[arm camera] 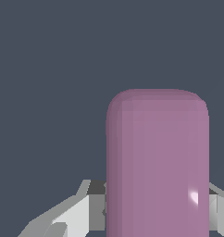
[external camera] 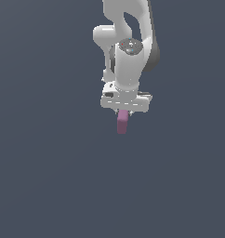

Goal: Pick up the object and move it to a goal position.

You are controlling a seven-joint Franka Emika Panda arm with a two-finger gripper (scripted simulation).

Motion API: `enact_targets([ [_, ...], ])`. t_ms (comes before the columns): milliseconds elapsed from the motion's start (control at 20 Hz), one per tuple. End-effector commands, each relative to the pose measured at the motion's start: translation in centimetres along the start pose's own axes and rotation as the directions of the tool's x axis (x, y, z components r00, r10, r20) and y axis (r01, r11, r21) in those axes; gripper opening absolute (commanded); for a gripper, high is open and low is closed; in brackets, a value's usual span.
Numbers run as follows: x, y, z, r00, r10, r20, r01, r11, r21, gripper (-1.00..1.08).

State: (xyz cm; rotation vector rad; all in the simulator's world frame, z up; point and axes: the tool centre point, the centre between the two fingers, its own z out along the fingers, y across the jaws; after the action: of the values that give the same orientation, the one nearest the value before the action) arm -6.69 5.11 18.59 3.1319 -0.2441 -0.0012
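The object is a small pink-mauve bar with rounded ends. In the exterior view it hangs down from under my white gripper, its upper end hidden between the fingers. In the wrist view the bar fills the middle, with grey fingers pressed against both of its sides. My gripper is shut on the bar and holds it above the dark grey floor.
The white arm rises behind the gripper toward the top of the exterior view. A plain dark grey surface lies all around.
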Motion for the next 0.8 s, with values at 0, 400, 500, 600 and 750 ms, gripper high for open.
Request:
enact_targets([
  [0, 0.6, 0.1, -2.5, 1.000, 0.000, -0.001, 0.000, 1.000, 0.000, -1.00],
  [400, 2.6, 0.4, -10.5, 1.000, 0.000, -0.001, 0.000, 1.000, 0.000, -1.00],
  [500, 3.1, 0.5, -12.5, 1.000, 0.000, -0.001, 0.000, 1.000, 0.000, -1.00],
  [600, 3.7, 0.6, -14.5, 1.000, 0.000, -0.001, 0.000, 1.000, 0.000, -1.00],
  [750, 4.4, 0.7, -17.1, 1.000, 0.000, -0.001, 0.000, 1.000, 0.000, -1.00],
])
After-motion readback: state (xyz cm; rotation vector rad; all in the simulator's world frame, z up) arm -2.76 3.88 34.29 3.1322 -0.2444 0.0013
